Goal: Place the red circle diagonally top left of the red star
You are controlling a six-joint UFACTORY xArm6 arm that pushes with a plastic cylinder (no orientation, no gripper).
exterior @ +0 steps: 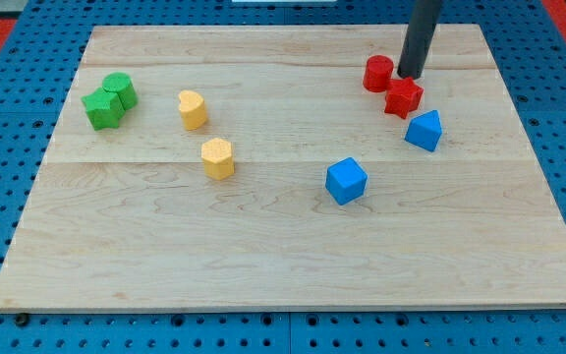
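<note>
The red circle point(377, 74) sits near the top edge of the worktop point(283, 246), toward the top right corner. Just below and to the view's right of it lies the red star point(403, 97), so close that the two look to be touching or nearly so. So the circle already lies up and to the left of the star. These are the only two red blocks, one of each shape.

My tip point(408, 77) comes down from the top edge as a dark rod and ends just to the right of the red circle and just above the red star, tucked into the angle between them; whether it touches either block I cannot tell. The arm carries no gripper, only this rod, so there is nothing to open or close.

There are two blue blocks. One, a blue wedge-like block point(424, 130), lies just below and right of the star. The other, a blue cube point(346, 180), sits near the middle of the worktop, well apart from the reds.

Two yellow blocks lie left of centre: a yellow heart point(193, 109) above, and a yellow hexagon-like block point(217, 157) below and slightly right of it.

Two green blocks are near the left edge, toward the top left corner: a green round block point(120, 89) touching a green star-like block point(102, 108) below it.
</note>
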